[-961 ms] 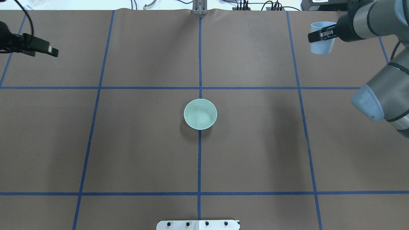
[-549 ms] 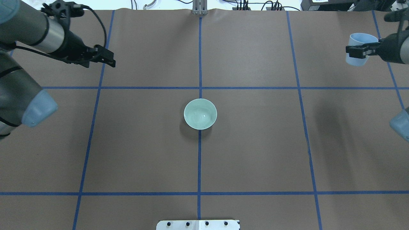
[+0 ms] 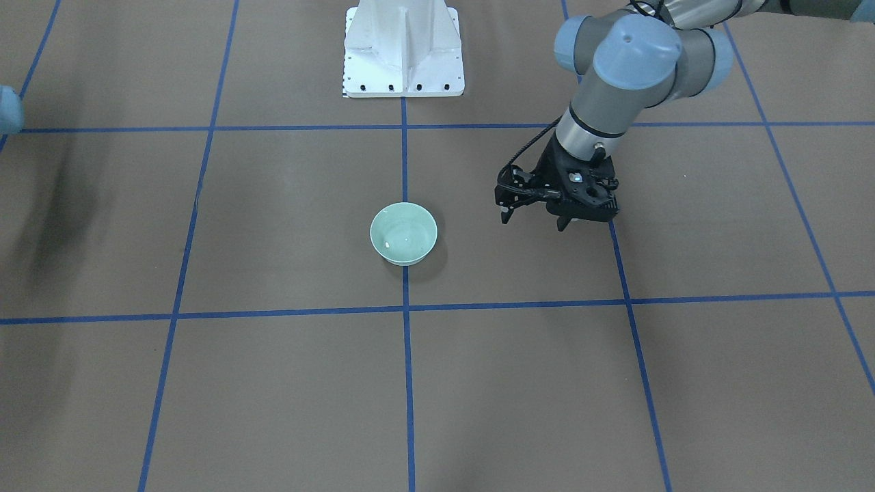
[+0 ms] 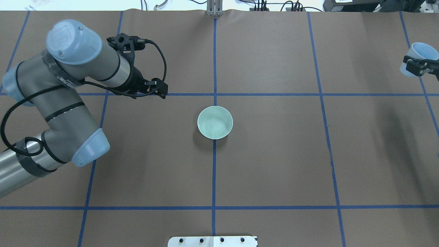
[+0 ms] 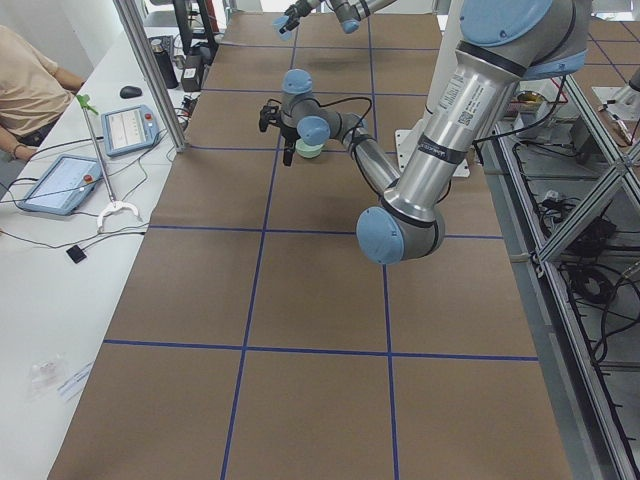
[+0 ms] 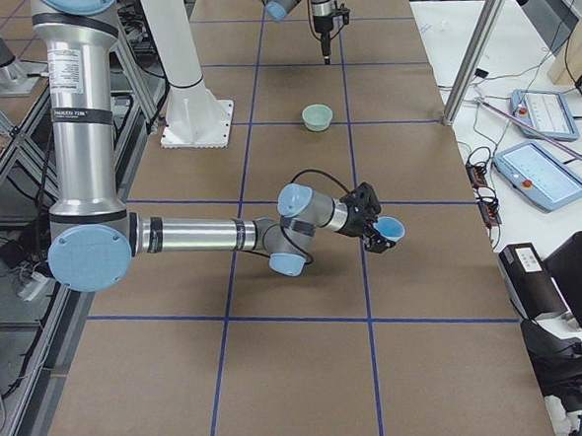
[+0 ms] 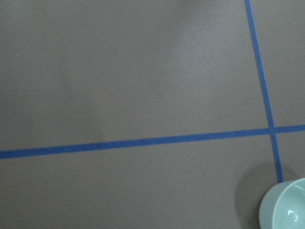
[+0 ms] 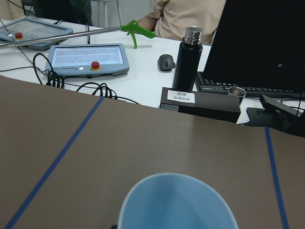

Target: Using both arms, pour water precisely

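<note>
A pale green bowl (image 4: 215,122) stands at the table's middle on a blue tape line; it also shows in the front view (image 3: 403,233) and at the lower right corner of the left wrist view (image 7: 286,207). My left gripper (image 4: 158,90) points down, open and empty, left of and beyond the bowl; in the front view (image 3: 533,221) its fingertips stand apart above the table. My right gripper (image 4: 413,66) is shut on a light-blue cup (image 4: 423,53) at the far right edge, held off the table and slightly tilted. The cup's rim fills the bottom of the right wrist view (image 8: 176,205).
The white pedestal (image 3: 403,48) stands at the robot's side of the table. Beyond the far edge are a desk with control tablets (image 8: 88,57), a black bottle (image 8: 187,57), cables and a seated person. Blue tape lines grid the brown table (image 4: 274,164).
My left arm has swung in from the left edge toward the bowl. My right arm has carried the cup rightward to the table's right edge. The bowl has not moved.
</note>
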### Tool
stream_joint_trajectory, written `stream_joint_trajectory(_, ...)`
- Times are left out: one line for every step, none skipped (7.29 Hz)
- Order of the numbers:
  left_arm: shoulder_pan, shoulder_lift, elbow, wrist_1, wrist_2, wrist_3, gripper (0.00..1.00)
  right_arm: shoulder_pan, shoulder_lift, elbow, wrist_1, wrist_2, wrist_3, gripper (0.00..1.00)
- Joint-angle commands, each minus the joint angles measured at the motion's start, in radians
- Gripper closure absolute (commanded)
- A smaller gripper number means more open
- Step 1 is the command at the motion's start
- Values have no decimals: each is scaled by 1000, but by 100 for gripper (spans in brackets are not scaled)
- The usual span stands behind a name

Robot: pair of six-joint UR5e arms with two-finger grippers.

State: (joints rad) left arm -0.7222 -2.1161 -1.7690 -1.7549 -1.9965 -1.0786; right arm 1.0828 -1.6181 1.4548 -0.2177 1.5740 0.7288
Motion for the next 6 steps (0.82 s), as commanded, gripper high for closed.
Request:
stream_joint_trajectory(58,-74,3,78,50,-55,0,-45,4,-27,32,-128,36,65)
stream_joint_trajectory(64,-94,5,106,50,-55,0,-107,4,-27,32,-205,91,60)
stream_joint_trajectory(64,-94,5,104,50,-55,0,-165,-2,-28,40,-248,92,58)
stream_joint_trajectory(64,-94,3,104,50,-55,0,-214,-18,-42,82,-281,95,56)
stream_joint_trajectory(64,-94,3,104,50,-55,0,-268,-28,-71,127,-334,98,56)
stream_joint_trajectory(70,-94,3,104,50,-55,0,-321,-40,-95,165,-394,107,52)
